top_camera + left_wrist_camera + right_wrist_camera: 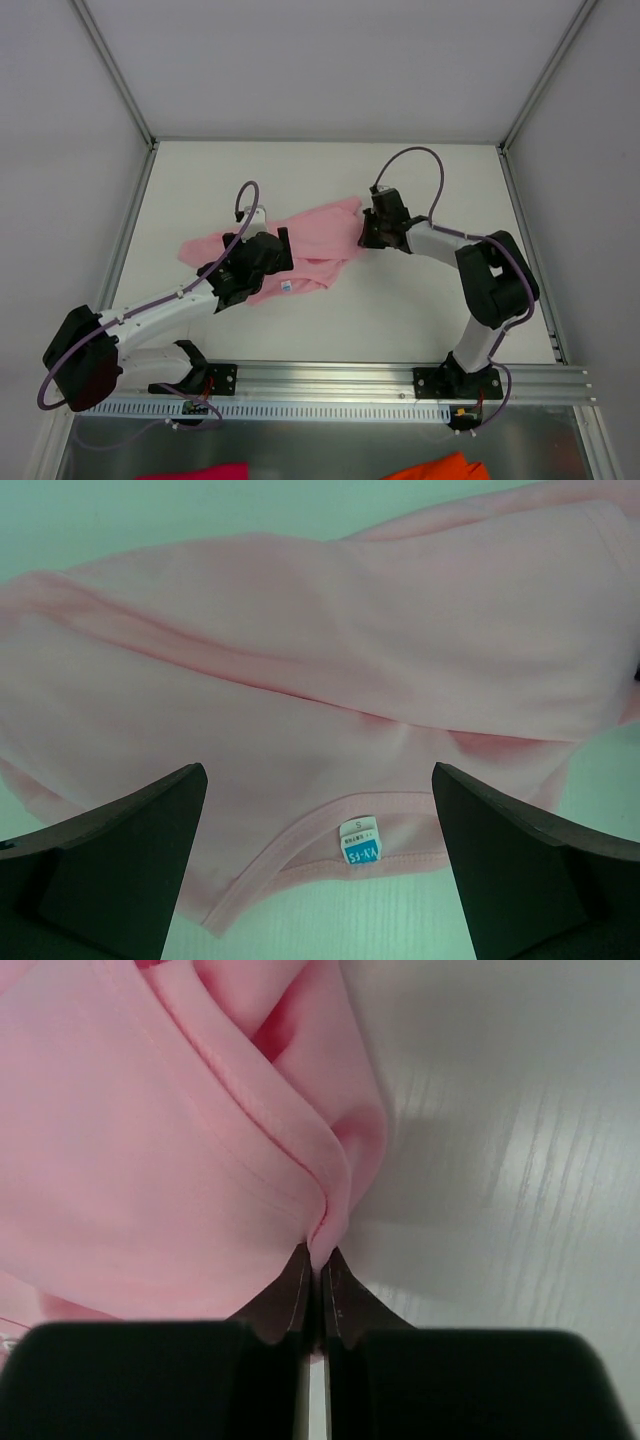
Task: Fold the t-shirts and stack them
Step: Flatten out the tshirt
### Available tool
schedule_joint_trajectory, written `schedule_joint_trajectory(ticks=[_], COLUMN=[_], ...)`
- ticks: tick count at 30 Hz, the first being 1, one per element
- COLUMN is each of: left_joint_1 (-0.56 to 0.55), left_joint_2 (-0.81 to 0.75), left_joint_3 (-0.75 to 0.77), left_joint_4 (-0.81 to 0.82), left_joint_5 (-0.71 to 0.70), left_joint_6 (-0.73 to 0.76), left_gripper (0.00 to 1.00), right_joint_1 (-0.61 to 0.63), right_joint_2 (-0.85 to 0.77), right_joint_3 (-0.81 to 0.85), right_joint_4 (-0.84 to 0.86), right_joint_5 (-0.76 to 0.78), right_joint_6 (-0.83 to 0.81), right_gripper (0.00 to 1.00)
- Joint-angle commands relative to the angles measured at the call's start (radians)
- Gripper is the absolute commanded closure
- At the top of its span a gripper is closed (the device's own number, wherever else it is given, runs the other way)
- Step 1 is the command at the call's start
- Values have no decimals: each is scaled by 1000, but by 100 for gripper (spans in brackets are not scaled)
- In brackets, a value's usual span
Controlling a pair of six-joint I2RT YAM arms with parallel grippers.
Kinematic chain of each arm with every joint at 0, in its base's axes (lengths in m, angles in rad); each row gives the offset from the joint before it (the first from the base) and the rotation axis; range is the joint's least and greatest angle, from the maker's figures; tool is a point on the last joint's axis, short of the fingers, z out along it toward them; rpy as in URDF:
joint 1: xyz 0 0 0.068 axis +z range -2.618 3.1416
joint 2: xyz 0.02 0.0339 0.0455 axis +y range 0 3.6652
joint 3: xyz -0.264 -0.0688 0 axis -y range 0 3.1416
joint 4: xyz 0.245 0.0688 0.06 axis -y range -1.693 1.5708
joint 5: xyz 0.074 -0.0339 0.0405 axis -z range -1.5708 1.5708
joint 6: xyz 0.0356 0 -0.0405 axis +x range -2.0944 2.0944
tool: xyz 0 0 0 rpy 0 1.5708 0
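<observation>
A light pink t-shirt [318, 232] lies crumpled in the middle of the white table. Its neck opening and small white-and-blue label [360, 842] face the near edge. My left gripper [262, 262] hovers over the collar, open wide, with a finger [110, 865] on either side of the label and nothing between them. My right gripper [366, 234] is at the shirt's right edge, shut on a pinched fold of the pink cloth [325, 1215], which bunches up just above the fingertips [300, 1285].
Metal frame posts [120, 230] run along the table's left and right sides. A rail [400, 378] with both arm bases crosses the near edge. Below it lie a magenta cloth scrap [200, 471] and an orange cloth scrap [440, 467].
</observation>
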Motion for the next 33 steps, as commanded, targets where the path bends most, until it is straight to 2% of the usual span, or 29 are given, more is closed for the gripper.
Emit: schedule_joint_trajectory(ticks=[1,2,4,8,13,21,28,33], left_joint_1=[-11,-11,-14,-18,-24,-40,-50,-89], left_joint_2=[-11,-6,9,28,43,71,69,88], left_joint_3=[-12,-9,-9,-14,-20,-10,-17,-9], left_joint_4=[58,63,78,104,124,124,147,150], left_joint_5=[-6,1,13,27,30,39,57,105], left_joint_6=[4,9,15,18,24,30,33,20], left_gripper=[1,1,1,1,1,1,1,1], right_joint_1=[23,38,80,103,169,250,256,256], right_joint_2=[-20,-42,-67,-170,-245,-346,-372,-270], right_joint_3=[128,156,239,301,319,356,373,448], right_joint_4=[-118,-166,-277,-344,-320,-290,-272,-316], right_joint_5=[88,221,371,490,677,1002,1079,1171], right_joint_6=[-24,-42,-105,-167,-297,-386,-431,-449], right_gripper=[99,99,99,99,99,99,99,99])
